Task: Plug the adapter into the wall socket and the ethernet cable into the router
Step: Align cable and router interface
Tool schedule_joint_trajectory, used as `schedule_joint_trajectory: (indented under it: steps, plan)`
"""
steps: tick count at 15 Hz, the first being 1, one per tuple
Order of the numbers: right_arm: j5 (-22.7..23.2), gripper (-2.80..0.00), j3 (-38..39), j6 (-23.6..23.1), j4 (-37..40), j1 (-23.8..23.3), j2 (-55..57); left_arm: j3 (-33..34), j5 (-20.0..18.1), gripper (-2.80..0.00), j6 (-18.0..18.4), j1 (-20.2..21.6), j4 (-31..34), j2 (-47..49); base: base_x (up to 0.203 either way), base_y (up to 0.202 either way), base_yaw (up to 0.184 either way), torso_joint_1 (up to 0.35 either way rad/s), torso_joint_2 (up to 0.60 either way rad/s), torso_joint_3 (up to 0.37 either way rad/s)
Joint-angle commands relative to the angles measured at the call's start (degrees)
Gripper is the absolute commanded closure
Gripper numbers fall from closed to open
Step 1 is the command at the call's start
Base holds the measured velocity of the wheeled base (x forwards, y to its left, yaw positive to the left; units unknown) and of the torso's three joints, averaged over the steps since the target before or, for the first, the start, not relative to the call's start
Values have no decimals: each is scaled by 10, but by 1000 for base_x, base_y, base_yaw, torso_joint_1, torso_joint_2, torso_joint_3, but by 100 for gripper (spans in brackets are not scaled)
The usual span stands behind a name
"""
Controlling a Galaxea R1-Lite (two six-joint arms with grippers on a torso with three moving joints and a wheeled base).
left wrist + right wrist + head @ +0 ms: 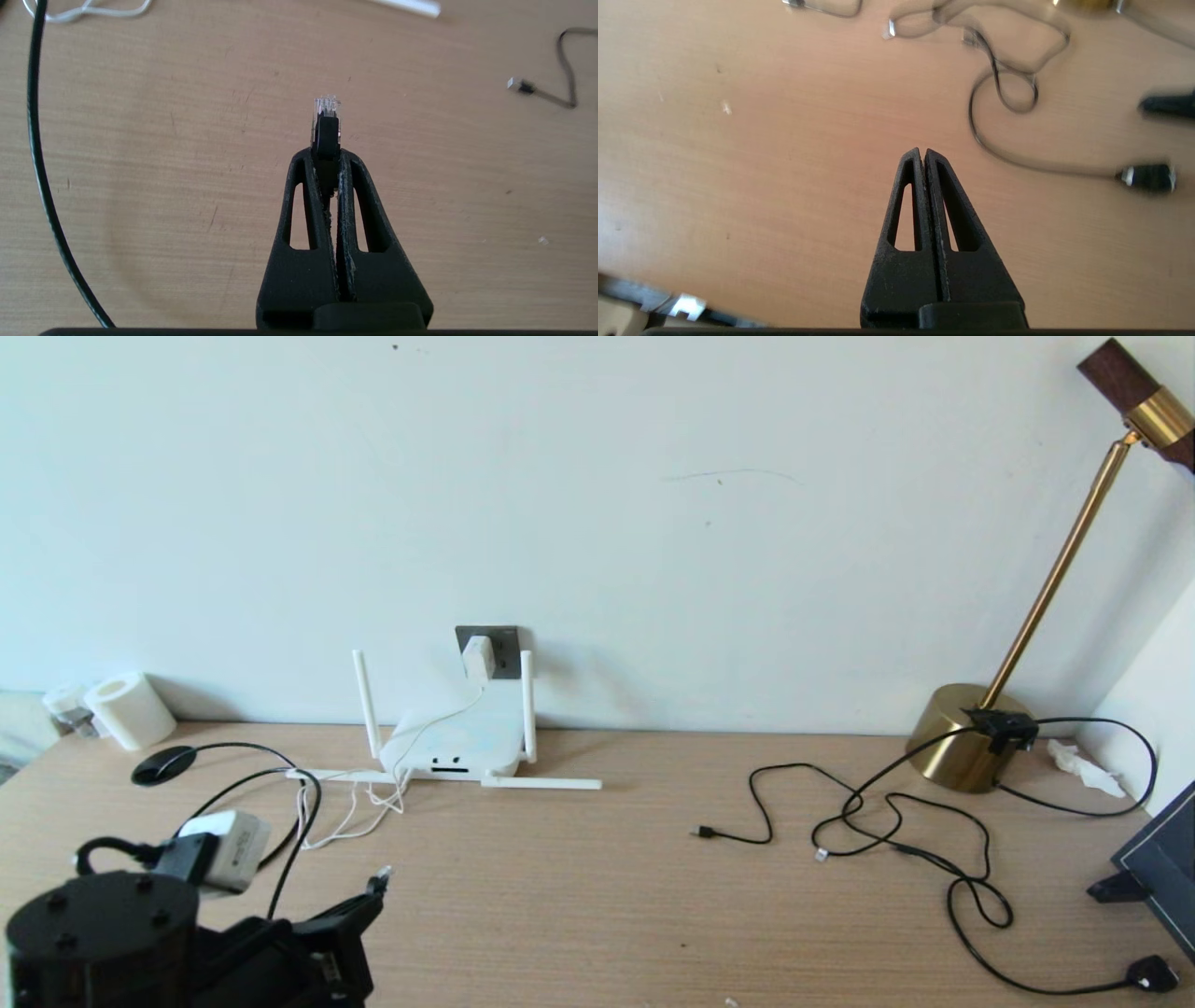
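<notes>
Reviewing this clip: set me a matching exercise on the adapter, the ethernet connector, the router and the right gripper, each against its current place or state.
Things:
1. adapter
2. ethernet cable connector
3. router
4. right gripper

States:
A. shut on nothing, above bare desk
B. lying flat on the desk below the wall socket
C. pinched in the left gripper, clear tip sticking out
D. seated in the wall plate, white cord hanging down

Pairs: 1-D, 2-C, 3-B, 4-A

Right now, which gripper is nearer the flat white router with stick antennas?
Left. The left gripper, shut on the black ethernet cable's clear connector, is just in front of the router. The right gripper, shut and empty, is over bare desk near the loose black cables.
</notes>
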Motion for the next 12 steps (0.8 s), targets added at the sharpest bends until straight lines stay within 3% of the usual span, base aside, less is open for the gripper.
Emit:
schedule_joint_trajectory:
  steps: [1,3,8,10,12]
  plan:
    - [5,0,13,-7,-14,1,3,3,1,0,-2,1,-2,28,0,0,0,0,0,0]
    - [19,0,9,-23,-1,24,3,-2,5,0,-2,1,-3,43,0,0,0,0,0,0]
    - [16,0,13,-23,-9,32,2,-26,4,0,-10,2,-4,50,0,0,0,0,0,0]
    - [1,0,13,4,-12,31,2,-25,6,0,-16,12,-3,51,0,0,0,0,0,0]
    - [1,0,12,-2,-10,-2,3,-4,8,0,-16,17,-2,51,0,0,0,0,0,0]
